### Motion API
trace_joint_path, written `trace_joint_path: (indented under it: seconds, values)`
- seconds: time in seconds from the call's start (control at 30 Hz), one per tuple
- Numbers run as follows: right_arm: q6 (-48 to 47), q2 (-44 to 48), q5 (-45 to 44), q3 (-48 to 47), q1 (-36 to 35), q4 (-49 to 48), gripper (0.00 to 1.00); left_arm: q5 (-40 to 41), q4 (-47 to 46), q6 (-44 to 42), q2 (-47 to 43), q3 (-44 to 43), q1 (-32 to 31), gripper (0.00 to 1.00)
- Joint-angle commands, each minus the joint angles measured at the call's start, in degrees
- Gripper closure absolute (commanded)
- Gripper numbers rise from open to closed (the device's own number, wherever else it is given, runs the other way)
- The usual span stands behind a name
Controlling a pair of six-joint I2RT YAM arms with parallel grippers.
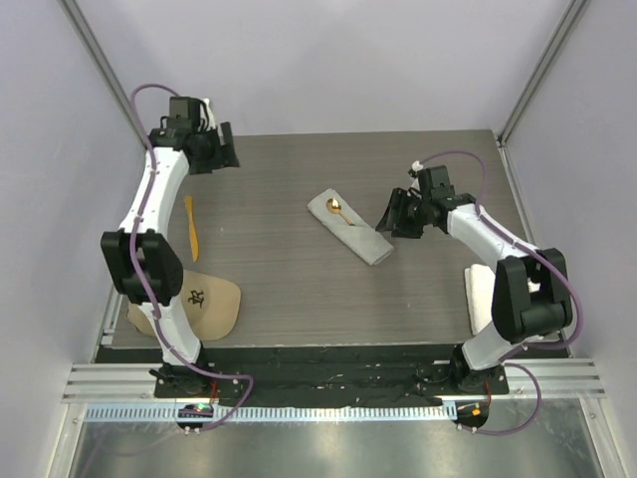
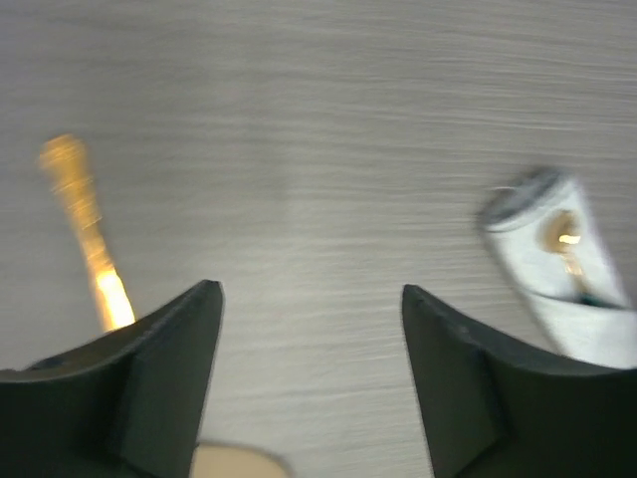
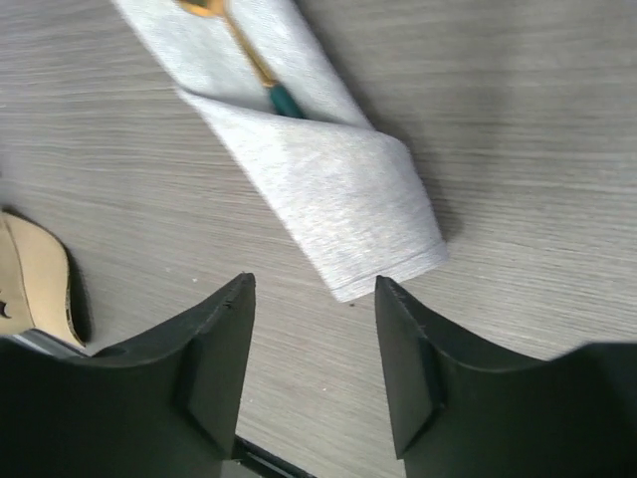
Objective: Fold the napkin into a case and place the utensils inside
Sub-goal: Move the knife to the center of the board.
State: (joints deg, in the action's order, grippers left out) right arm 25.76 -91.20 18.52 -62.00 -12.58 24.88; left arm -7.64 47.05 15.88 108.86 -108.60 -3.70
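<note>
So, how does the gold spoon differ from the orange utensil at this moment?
The gold spoon lies tucked in the grey case near the middle of the table. The orange utensil lies bare on the table at its left side. The fold covers part of the spoon, while the orange utensil shows whole. The spoon lies slanted, and the orange utensil points almost straight from near to far. Both are slender and lie flat.

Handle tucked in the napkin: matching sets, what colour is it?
The handle is dark teal, clearest in right wrist view.
</note>
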Motion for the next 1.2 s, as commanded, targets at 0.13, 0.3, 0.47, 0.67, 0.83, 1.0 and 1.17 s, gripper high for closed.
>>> trace_joint_path:
  seconds: [0.13,0.3,0.47,0.67,0.83,1.0,1.17]
  values:
    - [-3.0,9.19,-5.52,-5.32,-9.91,3.15,0.35,23.96,13.85,-2.61,2.4,2.87,2.47,0.37]
    - [-2.47,10.6,-4.46,-5.51,-15.53,2.98,0.34,27.68,15.71,0.9,9.16,-1.0,5.27,0.37]
    - [-2.38,12.18,-3.58,-2.78,-16.34,2.27,0.34,28.38,14.04,2.93,13.83,-2.67,7.3,0.4]
    - [-2.73,13.68,-3.32,-0.58,-16.42,2.27,0.34,27.59,12.64,3.64,20.33,-4.08,9.68,0.52]
    - [-2.56,13.24,-2.97,-0.49,-16.51,1.92,0.34,25.74,12.37,3.54,23.76,-5.92,9.94,0.59]
    - [-2.12,12.1,-2.88,-0.76,-17.39,1.22,0.34,23.73,12.01,3.46,25.61,-6.36,9.86,0.55]
    - [-1.85,10.69,-3.84,-1.81,-19.5,0.52,0.35,19.17,13.6,3.46,27.37,-5.58,9.86,0.62]
